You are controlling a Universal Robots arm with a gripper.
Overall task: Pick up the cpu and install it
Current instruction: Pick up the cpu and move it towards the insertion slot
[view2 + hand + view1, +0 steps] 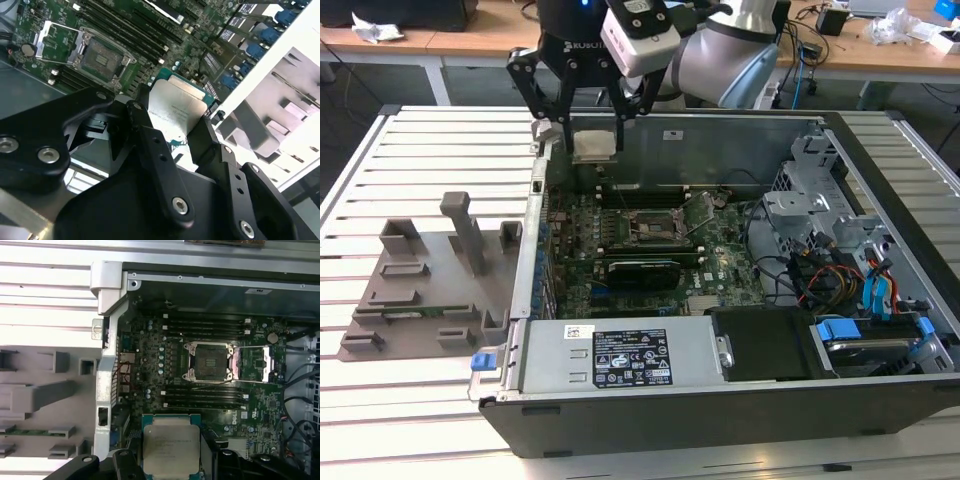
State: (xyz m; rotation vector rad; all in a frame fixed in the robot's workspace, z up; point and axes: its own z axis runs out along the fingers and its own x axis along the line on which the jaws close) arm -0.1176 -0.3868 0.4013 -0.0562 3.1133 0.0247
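While the arm (730, 50) leans in from the far side and points its wrist down over the open computer case (880, 170), the cpu (595, 143) hangs in the air just above the case's far corner at the exterior view's left, with the gripper (593, 128) clamped on two of its opposite edges. In both wrist views the chip's pale metal top faces the cameras, a black finger (125, 462) pressed against each side and a thin green rim showing around the plate. Below it lies the motherboard (650, 255), and the chip is well apart from the socket (209, 361), which sits open near the board's middle between rows of dark slots, its hinged lid (700, 208) tilted up beside it. Farther from me, a power supply (620, 357) with a white label runs along the case's front wall, and a drive cage (860, 290) with blue-tipped cables fills the end at the exterior view's right. The case lies on its side on a white slatted table (380, 180). A grey fixture (430, 285) with upright posts rests on the slats at the exterior view's left, just beside the case. Wooden desks (470, 40) stand behind.
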